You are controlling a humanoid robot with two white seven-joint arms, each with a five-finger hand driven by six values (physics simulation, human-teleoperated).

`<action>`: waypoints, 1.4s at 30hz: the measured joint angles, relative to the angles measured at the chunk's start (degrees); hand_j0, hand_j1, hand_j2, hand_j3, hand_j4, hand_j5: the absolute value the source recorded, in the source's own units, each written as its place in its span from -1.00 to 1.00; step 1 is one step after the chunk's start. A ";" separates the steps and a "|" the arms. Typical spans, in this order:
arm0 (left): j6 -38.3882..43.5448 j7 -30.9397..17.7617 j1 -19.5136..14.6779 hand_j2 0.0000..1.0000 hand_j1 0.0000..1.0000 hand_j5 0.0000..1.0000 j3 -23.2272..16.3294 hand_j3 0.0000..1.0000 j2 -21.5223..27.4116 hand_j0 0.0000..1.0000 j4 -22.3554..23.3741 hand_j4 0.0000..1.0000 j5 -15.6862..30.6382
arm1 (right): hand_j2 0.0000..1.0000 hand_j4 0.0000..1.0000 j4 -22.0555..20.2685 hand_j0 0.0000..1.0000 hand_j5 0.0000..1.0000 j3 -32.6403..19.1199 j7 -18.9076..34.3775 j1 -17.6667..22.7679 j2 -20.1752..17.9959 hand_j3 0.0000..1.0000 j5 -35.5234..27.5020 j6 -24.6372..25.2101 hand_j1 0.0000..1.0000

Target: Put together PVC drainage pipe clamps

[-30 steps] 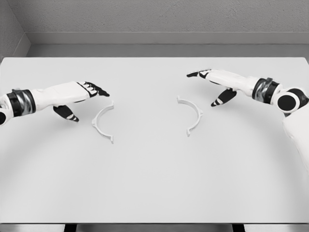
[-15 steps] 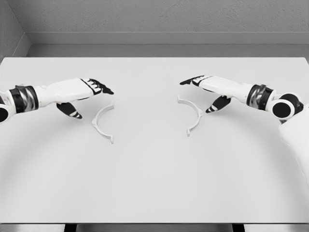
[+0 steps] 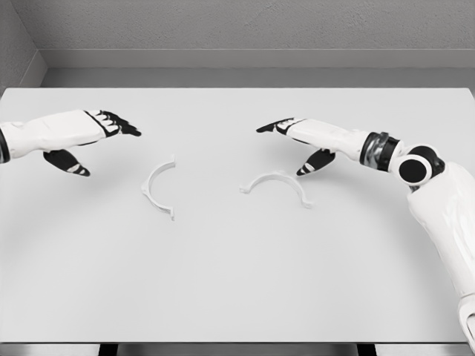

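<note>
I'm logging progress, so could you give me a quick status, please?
Left hand open, right hand open. Left clamp half and right clamp half lie apart, unjoined. Nothing between them.

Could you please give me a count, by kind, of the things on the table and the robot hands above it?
White half-ring plastic pipe clamp halves: 2, the left one and the right one, lying apart on the white table.
White five-finger robot hands with black fingertips: 2, the left hand and the right hand, both open and holding nothing.
Total: 4

The right clamp half (image 3: pixel 275 186) has been turned to arch upward, while the left hand (image 3: pixel 74 133) drew back leftward.
</note>
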 measured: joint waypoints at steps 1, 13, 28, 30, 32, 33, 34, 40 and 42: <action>0.00 0.00 0.18 1.00 1.00 1.00 -0.08 1.00 0.13 1.00 0.02 1.00 0.02 | 1.00 1.00 -0.08 1.00 1.00 -0.02 0.00 0.00 -0.04 1.00 0.00 0.00 1.00; -0.01 0.00 -0.26 1.00 1.00 1.00 0.01 1.00 1.37 1.00 0.54 1.00 2.43 | 1.00 1.00 -7.31 1.00 1.00 2.30 0.00 -0.26 -0.98 1.00 -0.45 0.01 1.00; -0.02 0.00 8.26 1.00 1.00 1.00 0.47 1.00 21.51 1.00 -6.37 1.00 20.29 | 1.00 1.00 -2.43 1.00 1.00 12.89 0.00 -3.60 4.06 1.00 0.02 0.00 1.00; 0.00 0.01 8.26 1.00 1.00 1.00 0.62 1.00 22.00 1.00 -8.50 1.00 20.82 | 1.00 1.00 -1.69 1.00 1.00 13.09 0.00 -4.22 4.49 1.00 0.04 0.01 1.00; 0.01 0.01 8.61 1.00 1.00 1.00 0.60 1.00 22.11 1.00 -9.82 1.00 21.08 | 1.00 1.00 -0.73 1.00 1.00 13.23 0.00 -4.57 4.99 1.00 0.17 0.00 1.00; -0.01 0.01 9.65 1.00 1.00 1.00 0.53 1.00 22.12 1.00 -10.00 1.00 21.06 | 1.00 1.00 -0.35 1.00 1.00 13.26 0.00 -4.74 5.20 1.00 0.25 0.00 1.00; -0.01 0.01 10.11 1.00 1.00 1.00 0.52 1.00 22.06 1.00 -9.70 1.00 21.03 | 1.00 1.00 0.00 1.00 1.00 13.29 0.00 -4.92 5.40 1.00 0.32 0.00 1.00; 0.01 0.01 9.84 1.00 1.00 1.00 0.83 1.00 20.18 1.00 -8.76 1.00 20.49 | 1.00 1.00 2.45 1.00 1.00 13.31 0.01 -6.24 6.45 1.00 0.73 0.03 1.00; 0.02 0.01 9.14 1.00 1.00 1.00 0.92 1.00 18.28 1.00 -8.62 1.00 19.02 | 1.00 1.00 3.74 1.00 1.00 13.30 0.00 -6.50 6.87 1.00 0.85 0.01 1.00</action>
